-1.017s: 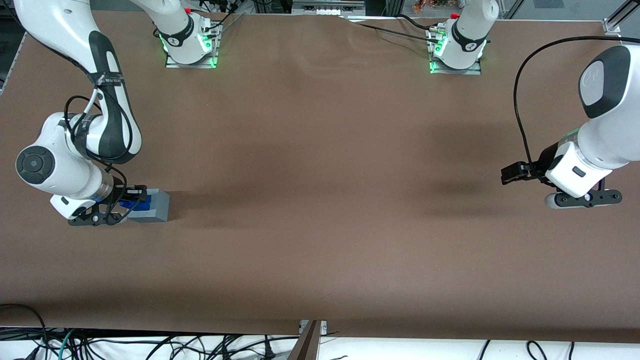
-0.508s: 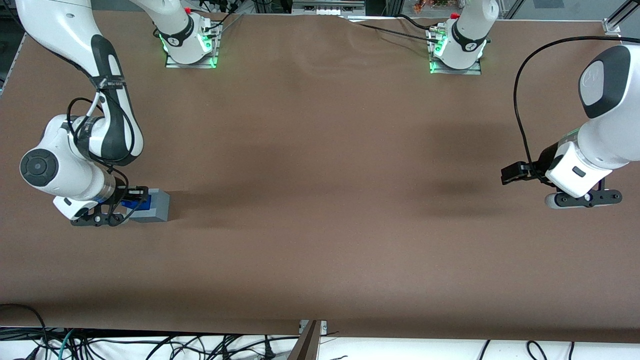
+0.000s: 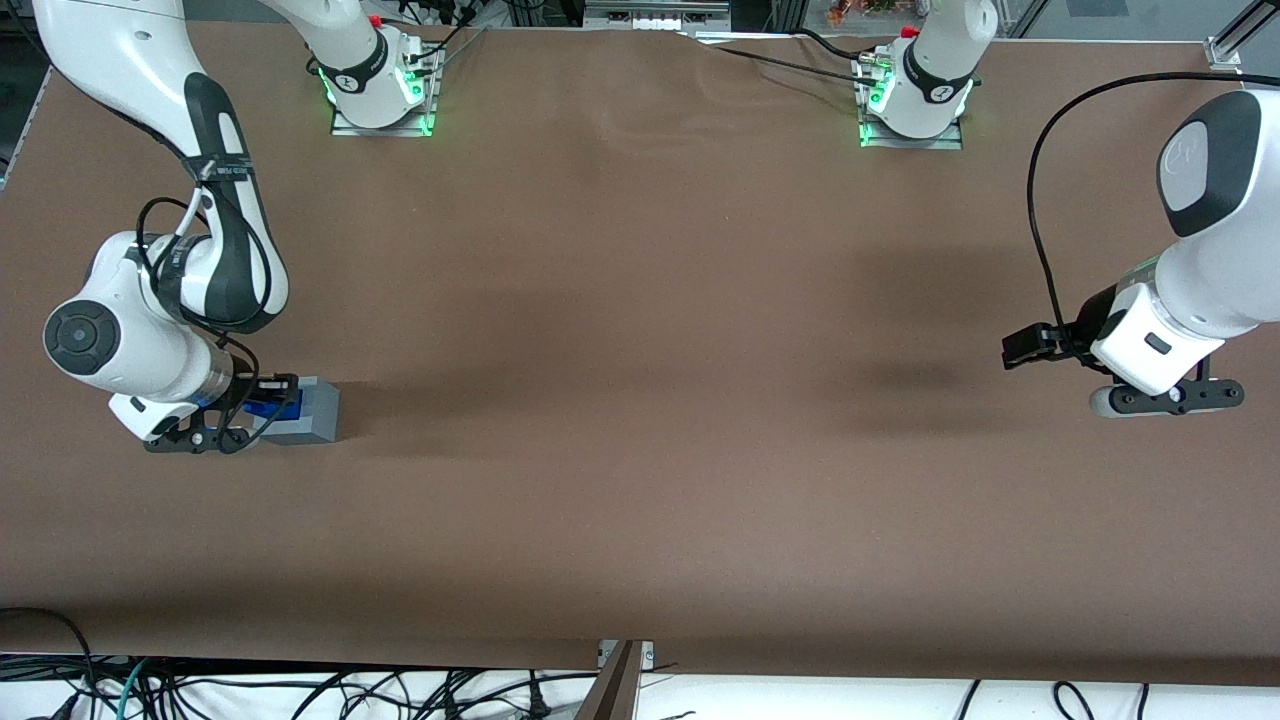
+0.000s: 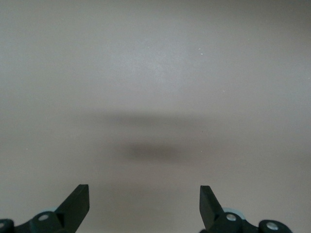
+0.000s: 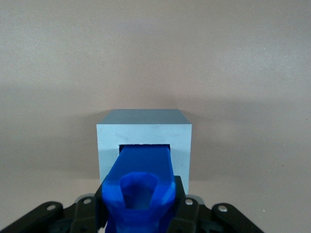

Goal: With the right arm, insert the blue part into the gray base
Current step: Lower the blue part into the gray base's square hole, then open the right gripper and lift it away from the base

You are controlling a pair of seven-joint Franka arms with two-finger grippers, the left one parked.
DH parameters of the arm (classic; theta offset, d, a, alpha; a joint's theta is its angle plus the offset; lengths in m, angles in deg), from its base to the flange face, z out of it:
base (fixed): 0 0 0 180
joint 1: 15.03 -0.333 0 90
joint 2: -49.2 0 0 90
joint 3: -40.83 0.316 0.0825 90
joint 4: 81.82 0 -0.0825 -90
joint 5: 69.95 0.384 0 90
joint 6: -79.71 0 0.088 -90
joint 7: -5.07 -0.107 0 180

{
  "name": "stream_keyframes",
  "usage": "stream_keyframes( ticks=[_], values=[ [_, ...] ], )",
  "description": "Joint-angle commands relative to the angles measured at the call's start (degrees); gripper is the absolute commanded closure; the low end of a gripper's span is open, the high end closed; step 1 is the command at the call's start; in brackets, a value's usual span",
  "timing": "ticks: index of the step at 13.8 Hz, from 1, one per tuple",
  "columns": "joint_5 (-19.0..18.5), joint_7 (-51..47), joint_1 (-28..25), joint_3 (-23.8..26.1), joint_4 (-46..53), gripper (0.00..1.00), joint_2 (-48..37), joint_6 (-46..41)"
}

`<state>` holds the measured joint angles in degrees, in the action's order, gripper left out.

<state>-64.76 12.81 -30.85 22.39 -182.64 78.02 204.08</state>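
Note:
The gray base (image 3: pixel 308 410) lies on the brown table toward the working arm's end, its square recess facing the gripper. My right gripper (image 3: pixel 262 398) is shut on the blue part (image 3: pixel 274 404) and holds it upright in the base. In the right wrist view the blue part (image 5: pixel 142 179) sits between my black fingers (image 5: pixel 186 208), its open hole facing the camera, and its lower end reaches into the recess of the gray base (image 5: pixel 144 141).
The parked arm's gripper (image 3: pixel 1040 345) hangs over the table at the parked arm's end. Two arm mounts (image 3: pixel 380 95) stand at the table's edge farthest from the front camera. Cables lie below the table's near edge.
The right arm has moved down slightly, carrying the blue part a little further into the recess. The base has not moved.

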Motion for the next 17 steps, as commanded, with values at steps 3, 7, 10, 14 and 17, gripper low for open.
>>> stream_keyframes(
  ticks=[3, 7, 10, 14, 17],
  values=[
    [0.87, 0.25, 0.27, 0.69, 1.16, 0.01, -1.04, -1.14],
    [0.87, 0.52, 0.27, 0.60, 1.59, 0.01, -4.54, -4.20],
    [0.87, 0.52, 0.36, 0.34, 4.66, 0.01, -9.90, -14.20],
    [0.61, 0.61, 0.36, 0.33, 19.22, 0.01, -11.67, -32.57],
    [0.52, 0.34, 0.27, 0.42, 25.32, 0.01, -12.81, -41.73]
  ],
)
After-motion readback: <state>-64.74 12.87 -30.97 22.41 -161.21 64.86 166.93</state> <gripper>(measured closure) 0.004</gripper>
